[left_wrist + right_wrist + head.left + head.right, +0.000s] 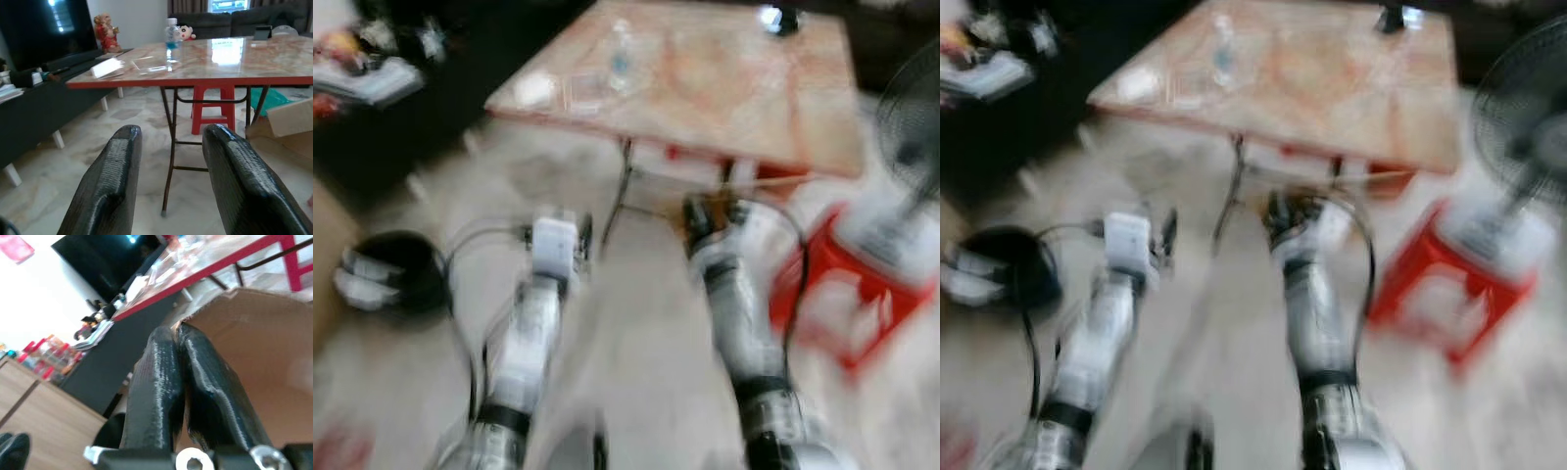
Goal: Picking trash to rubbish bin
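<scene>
A plastic bottle (171, 33) was seen upright on the bench (254, 58), well apart from both hands. The left hand (168, 186) was released; the right hand (183, 382) was clenched on a piece of cardboard. The bottle was judged light and slippery, best gripped at its middle.

two silver, ribbed arms end in dark wrist collars, the left one carrying a white box-shaped block, and thin black cables loop beside each. the left tool (168, 183) and the right tool (182, 382) each have two long, glossy black, finely textured fingers (110, 186), with a silver screw at the right one's base.
</scene>
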### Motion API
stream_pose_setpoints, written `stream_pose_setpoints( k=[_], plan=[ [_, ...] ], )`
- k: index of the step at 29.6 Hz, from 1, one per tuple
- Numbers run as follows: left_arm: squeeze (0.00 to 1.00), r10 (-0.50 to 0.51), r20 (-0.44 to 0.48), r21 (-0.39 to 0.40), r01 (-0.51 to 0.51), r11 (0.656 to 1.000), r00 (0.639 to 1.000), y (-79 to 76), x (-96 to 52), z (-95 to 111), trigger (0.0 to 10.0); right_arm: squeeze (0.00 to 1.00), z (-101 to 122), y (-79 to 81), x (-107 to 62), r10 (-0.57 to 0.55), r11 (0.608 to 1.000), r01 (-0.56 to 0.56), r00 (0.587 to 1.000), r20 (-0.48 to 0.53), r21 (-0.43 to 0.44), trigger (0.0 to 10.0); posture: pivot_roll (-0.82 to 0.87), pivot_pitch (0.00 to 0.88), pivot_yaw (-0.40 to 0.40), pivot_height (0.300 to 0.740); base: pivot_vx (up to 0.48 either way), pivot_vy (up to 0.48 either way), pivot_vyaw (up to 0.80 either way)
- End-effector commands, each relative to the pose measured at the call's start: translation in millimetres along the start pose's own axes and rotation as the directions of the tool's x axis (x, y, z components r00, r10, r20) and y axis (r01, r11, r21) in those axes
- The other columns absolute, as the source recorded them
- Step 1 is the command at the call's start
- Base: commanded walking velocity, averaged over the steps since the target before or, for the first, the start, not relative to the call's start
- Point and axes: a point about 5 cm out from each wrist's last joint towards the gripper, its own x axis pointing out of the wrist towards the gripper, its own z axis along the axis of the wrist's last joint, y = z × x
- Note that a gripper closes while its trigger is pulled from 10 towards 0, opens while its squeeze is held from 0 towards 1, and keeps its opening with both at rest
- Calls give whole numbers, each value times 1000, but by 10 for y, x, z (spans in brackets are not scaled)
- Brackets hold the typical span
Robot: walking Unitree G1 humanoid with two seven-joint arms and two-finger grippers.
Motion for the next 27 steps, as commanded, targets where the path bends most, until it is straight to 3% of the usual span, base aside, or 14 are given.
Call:
stream_pose_setpoints(
  k=[1,5,10,15,19,22,23,24,25,26,27],
  plan=[
    [0,-6,17,-7,7,1000,1000,-39,55,58,10000,0,36,-14,1,-9,1000,9,1000,17,-5,10000,109,163,-12,740,0,0,0],
    [0,18,-37,-46,-20,999,999,30,17,-56,10000,0,-3,-96,-37,-37,999,37,999,-3,-12,10000,107,162,-12,740,0,0,0],
    [0,59,-173,-38,-66,997,983,259,-142,-376,10000,0,-155,-356,-173,-133,991,130,988,-79,-38,10000,105,164,-14,740,0,0,0],
    [0,62,-185,-16,-66,998,981,291,-171,-415,10000,0,-189,-398,-201,-147,989,143,984,-96,-44,10000,105,164,-14,740,0,0,0],
    [0,115,-430,18,-119,993,895,530,-599,-931,10000,0,-525,-826,-630,-326,945,303,907,-268,-125,10000,102,168,-16,740,0,0,0],
    [0,123,-472,16,-131,991,873,568,-699,-1019,10000,0,-590,-909,-742,-359,933,328,882,-305,-150,10000,102,167,-17,740,0,0,0],
    [0,142,-532,46,-140,989,834,626,-837,-1132,10000,0,-665,-992,-875,-394,918,350,850,-349,-183,10000,101,165,-16,740,0,0,0],
    [0,142,-532,46,-140,989,834,626,-837,-1132,10000,0,-665,-992,-875,-394,918,350,850,-349,-183,10000,101,165,-16,740,0,0,0],
    [0,167,-591,76,-152,985,789,692,-988,-1238,10000,0,-729,-1072,-1011,-432,902,375,815,-387,-215,10000,98,165,-17,740,0,0,0],
    [0,167,-591,76,-152,985,789,692,-988,-1238,10000,0,-729,-1072,-1011,-432,902,375,815,-387,-215,10000,98,165,-17,740,0,0,0],
    [0,186,-642,107,-153,982,744,743,-1140,-1328,10000,0,-779,-1153,-1147,-475,880,407,775,-417,-246,10000,98,164,-17,740,319,0,0]
  ],
)
